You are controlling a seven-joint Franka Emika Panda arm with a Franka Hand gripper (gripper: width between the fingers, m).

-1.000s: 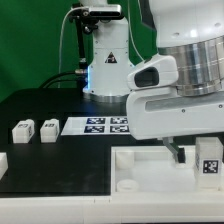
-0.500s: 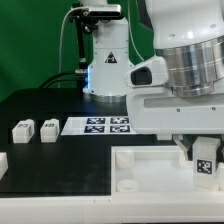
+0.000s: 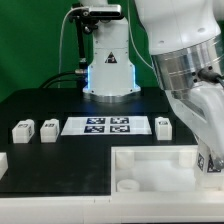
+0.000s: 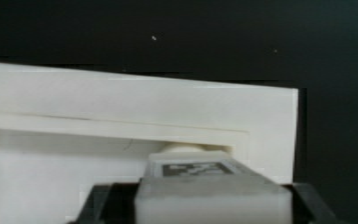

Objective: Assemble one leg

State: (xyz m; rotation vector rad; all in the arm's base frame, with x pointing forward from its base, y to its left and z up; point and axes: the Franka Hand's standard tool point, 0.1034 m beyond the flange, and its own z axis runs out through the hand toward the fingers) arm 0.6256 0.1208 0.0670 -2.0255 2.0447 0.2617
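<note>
My gripper point(image 3: 209, 152) is at the exterior view's right edge, tilted, and shut on a leg point(image 3: 213, 161), a small white block with a black-and-white tag. It holds the leg low over the right end of the large white tray-like piece point(image 3: 150, 168). In the wrist view the leg point(image 4: 201, 178) fills the gap between my gripper's point(image 4: 202, 207) dark fingers point(image 4: 108, 206), with the white piece point(image 4: 105, 110) right beneath. Three more legs stand on the black table: two at the left point(image 3: 22, 130) point(image 3: 47, 130), one right of the marker board point(image 3: 163, 126).
The marker board point(image 3: 105, 126) lies at the table's middle. The robot's base point(image 3: 108, 60) stands behind it before a green backdrop. The tray-like piece has round holes point(image 3: 127, 184) near its left end. A white part shows at the left edge point(image 3: 3, 161).
The arm has turned and tilted near the exterior view's right edge, and the gripper has closed on the leg there. The leg right of the marker board has come into view.
</note>
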